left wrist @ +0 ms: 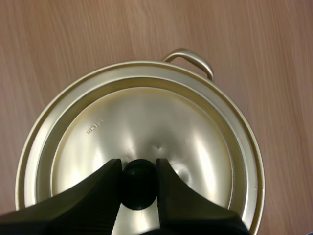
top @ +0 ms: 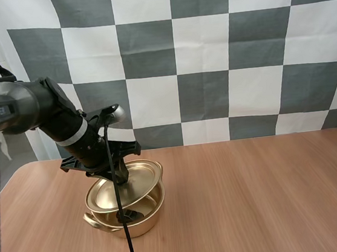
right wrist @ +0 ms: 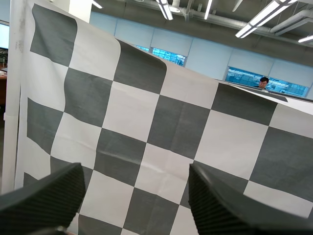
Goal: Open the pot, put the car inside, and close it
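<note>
Left end effector (left wrist: 138, 165) pinches the black knob (left wrist: 138, 192) of the shiny golden lid (left wrist: 146, 117).

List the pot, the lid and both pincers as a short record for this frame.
left pincer: shut on the lid's black knob
lid: tilted over the pot, not seated
pot: stands on the table, partly uncovered
pot contents: a dark shape under the lid, cannot tell what it is
right pincer: open, holds nothing
</note>
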